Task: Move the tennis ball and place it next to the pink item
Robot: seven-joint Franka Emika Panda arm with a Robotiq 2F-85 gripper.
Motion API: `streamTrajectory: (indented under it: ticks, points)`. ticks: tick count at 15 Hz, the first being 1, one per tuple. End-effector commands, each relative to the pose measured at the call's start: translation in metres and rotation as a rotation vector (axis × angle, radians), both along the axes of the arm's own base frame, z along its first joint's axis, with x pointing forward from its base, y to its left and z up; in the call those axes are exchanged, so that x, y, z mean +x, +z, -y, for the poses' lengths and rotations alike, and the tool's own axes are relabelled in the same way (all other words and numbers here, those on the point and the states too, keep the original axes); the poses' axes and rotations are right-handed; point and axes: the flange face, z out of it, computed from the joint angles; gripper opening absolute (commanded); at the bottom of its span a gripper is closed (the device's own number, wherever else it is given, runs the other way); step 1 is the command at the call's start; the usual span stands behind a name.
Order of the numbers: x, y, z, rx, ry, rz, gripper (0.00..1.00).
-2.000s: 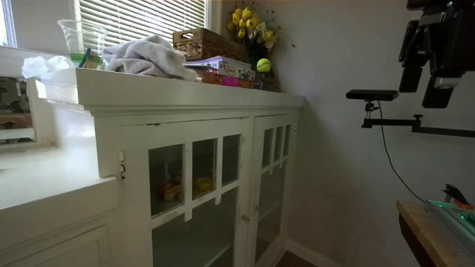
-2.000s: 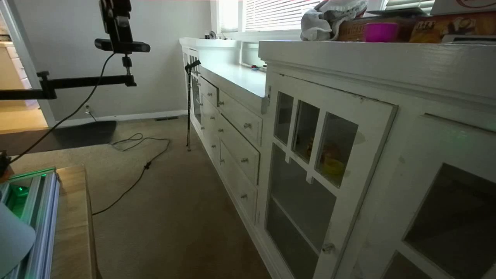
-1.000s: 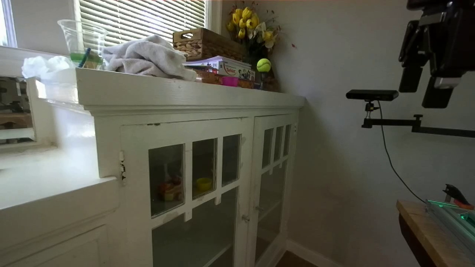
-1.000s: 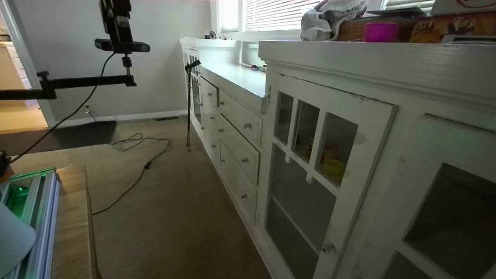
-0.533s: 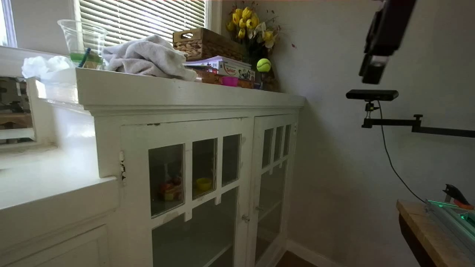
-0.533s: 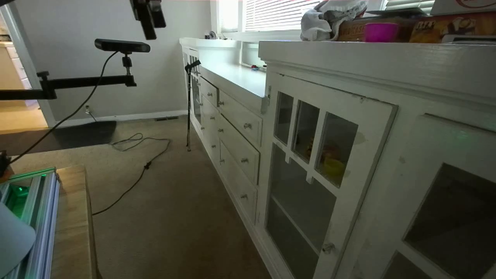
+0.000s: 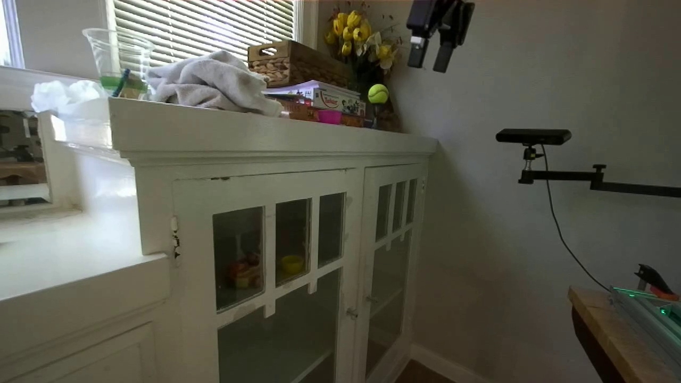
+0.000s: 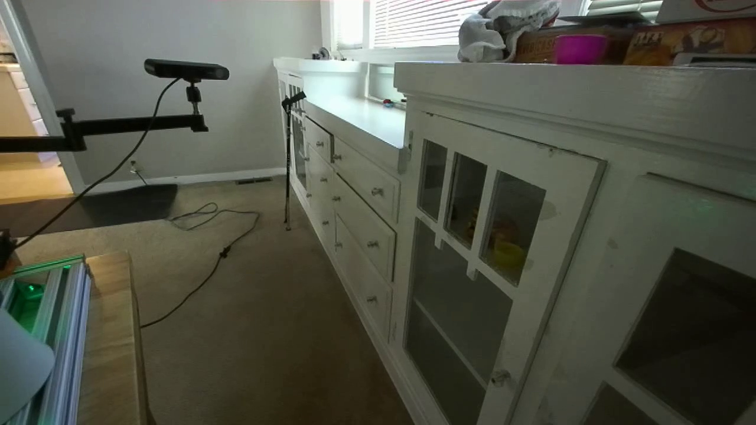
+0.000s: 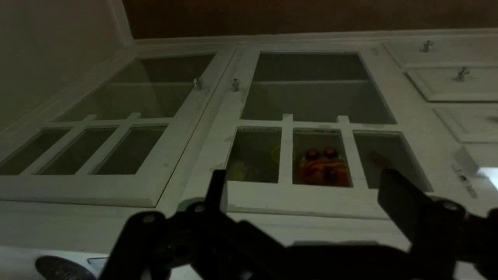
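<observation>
A yellow-green tennis ball (image 7: 378,93) sits on top of a dark upright stand near the right end of the white cabinet top. The pink item (image 7: 329,116), a small cup shape, stands left of it near the front edge; it also shows in an exterior view (image 8: 580,49). My gripper (image 7: 430,61) hangs at the top of the picture, above and right of the ball, apart from it. In the wrist view the gripper's fingers (image 9: 303,181) are wide apart with nothing between them. A pale green patch shows behind the left finger; I cannot tell what it is.
Boxes (image 7: 338,100), a woven basket (image 7: 298,64), yellow flowers (image 7: 354,29), a grey cloth (image 7: 213,82) and a clear plastic cup (image 7: 119,58) stand on the cabinet top (image 7: 266,130). A camera on an arm (image 7: 533,136) juts out at the right. A wall stands behind.
My gripper has swung left across the top of an exterior view, from the right edge toward the ball, and turned. It has left the picture in an exterior view. Ball and pink item are unmoved.
</observation>
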Motion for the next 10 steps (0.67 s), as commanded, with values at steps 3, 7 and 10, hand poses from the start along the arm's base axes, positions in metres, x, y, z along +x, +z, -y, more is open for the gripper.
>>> streamTrajectory:
  ticks: [3,7,10]
  points:
    - [0.084,0.042,0.056,0.002,-0.140,0.090,1.00]
    - [0.126,0.059,0.099,-0.041,-0.279,0.174,1.00]
    - [0.148,0.065,0.128,-0.090,-0.429,0.235,1.00]
